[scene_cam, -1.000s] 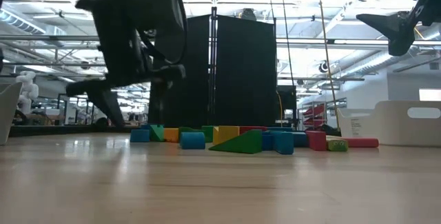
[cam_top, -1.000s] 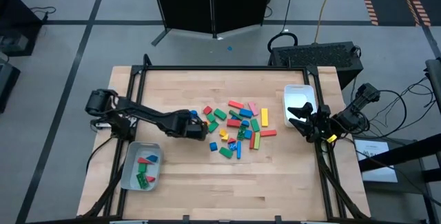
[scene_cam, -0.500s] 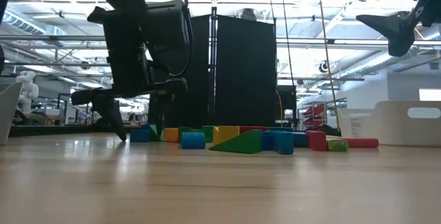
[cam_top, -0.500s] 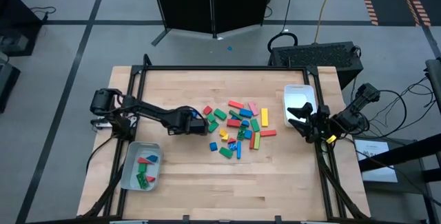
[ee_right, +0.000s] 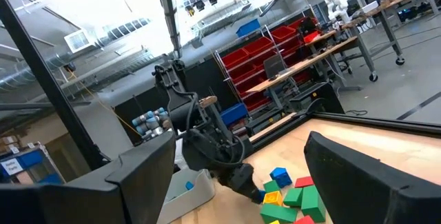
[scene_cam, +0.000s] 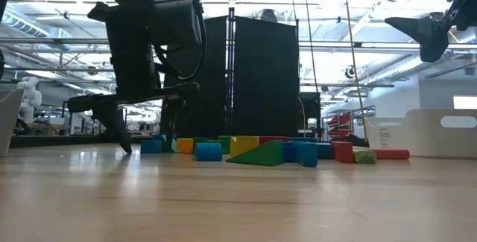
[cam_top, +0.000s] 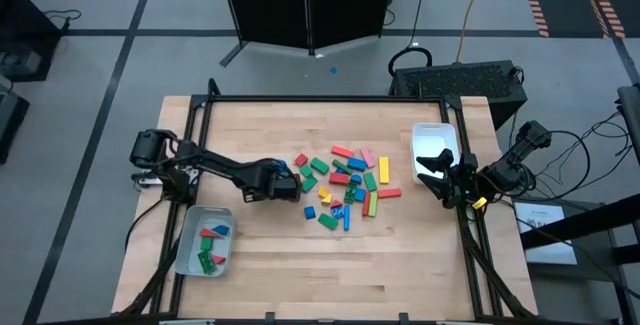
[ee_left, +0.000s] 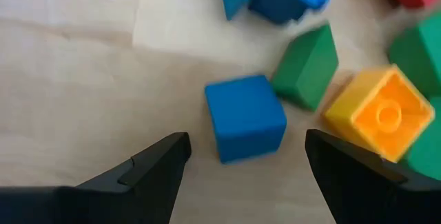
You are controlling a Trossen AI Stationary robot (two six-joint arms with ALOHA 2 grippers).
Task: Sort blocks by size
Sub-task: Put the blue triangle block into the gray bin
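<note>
Left gripper (ee_left: 248, 165): fingers spread, low over the table at the near-left edge of the pile; a blue cube (ee_left: 245, 117) lies between and just ahead of the tips, not touched.
Beside the cube: a green block (ee_left: 306, 65) and a yellow-orange block (ee_left: 377, 114) with a round stud on top; the green one touches or nearly touches the cube, hard to say.
Hidden or cut off: more blue and red blocks run off the left wrist view's edge; their shapes are not readable.
Left arm pose: reaches from the table's left side toward the middle, wrist tipped down, one fingertip (scene_cam: 123, 139) close to the tabletop in the low view.
Blocks (cam_top: 345, 183): loose pile at the table's centre; long bars lie at mixed angles; a yellow bar (cam_top: 384, 171) runs near-to-far.
Left tray (cam_top: 186, 235): near-left corner, holding a few red, green and blue blocks.
Right gripper (cam_top: 432, 177): spread, empty, raised at the table's right edge over the right tray (cam_top: 432, 133).
</note>
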